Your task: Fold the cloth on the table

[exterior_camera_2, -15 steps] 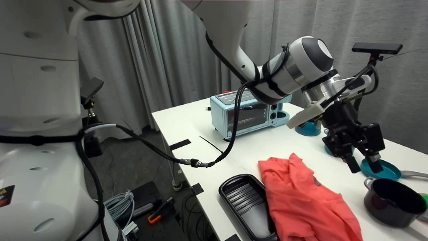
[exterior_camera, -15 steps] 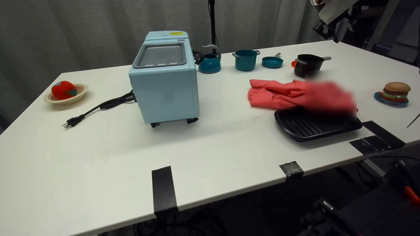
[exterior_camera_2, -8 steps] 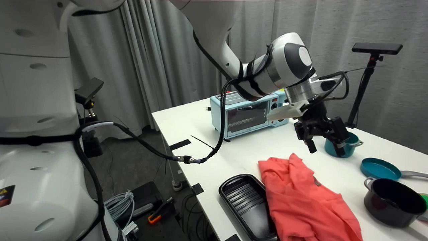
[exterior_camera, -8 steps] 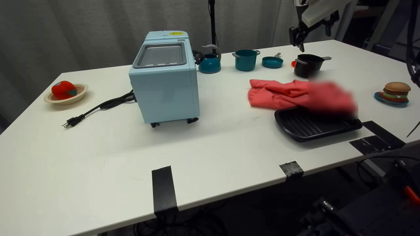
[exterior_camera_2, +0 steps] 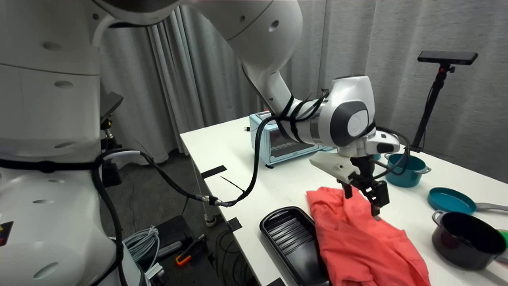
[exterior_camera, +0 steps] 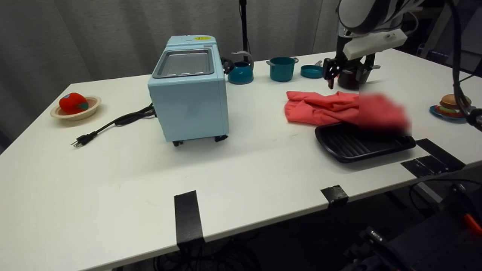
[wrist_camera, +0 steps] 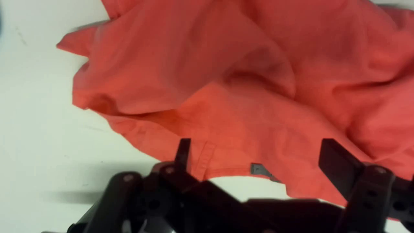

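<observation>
**Coral on White**

My jointed hand (wrist_camera: 256, 154) is black. The wrinkled coral-red fabric cloth (exterior_camera_2: 363, 242) shows a small dark-grey patch (wrist_camera: 259, 169); the flat white desk (exterior_camera: 244, 175) wears black tape strips (exterior_camera: 187, 216), the boxy light-blue toaster oven (exterior_camera: 192, 107) a yellow label (exterior_camera: 203, 38).

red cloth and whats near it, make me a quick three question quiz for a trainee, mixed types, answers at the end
1. Multiple choice: which of these lies closest to the red cloth?
a) teal kettle
b) black ribbed tray
c) toy burger

2. Fill the gap: in the wrist view, the jaws of the gripper stand ____.

3. True or false: the red cloth lies smooth and flat, with no creases.

Key:
1. b
2. apart
3. False; it is rumpled, with folds and creases showing.
</observation>
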You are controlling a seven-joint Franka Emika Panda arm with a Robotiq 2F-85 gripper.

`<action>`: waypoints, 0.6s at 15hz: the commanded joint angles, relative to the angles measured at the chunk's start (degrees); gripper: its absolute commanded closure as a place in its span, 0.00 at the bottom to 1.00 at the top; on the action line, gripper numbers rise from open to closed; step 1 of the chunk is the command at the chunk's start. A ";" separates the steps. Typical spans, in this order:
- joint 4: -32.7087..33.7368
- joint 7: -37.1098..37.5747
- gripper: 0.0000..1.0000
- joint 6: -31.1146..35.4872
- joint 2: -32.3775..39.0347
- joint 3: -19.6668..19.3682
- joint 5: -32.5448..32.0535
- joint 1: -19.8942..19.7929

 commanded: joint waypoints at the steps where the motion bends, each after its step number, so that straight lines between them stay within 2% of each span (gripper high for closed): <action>1: 1.31 -10.09 0.00 3.93 5.09 1.49 10.78 -3.27; 5: 4.52 -19.81 0.00 3.08 10.83 4.65 21.04 -6.77; 9: 9.79 -24.07 0.00 1.35 16.54 6.54 24.97 -7.96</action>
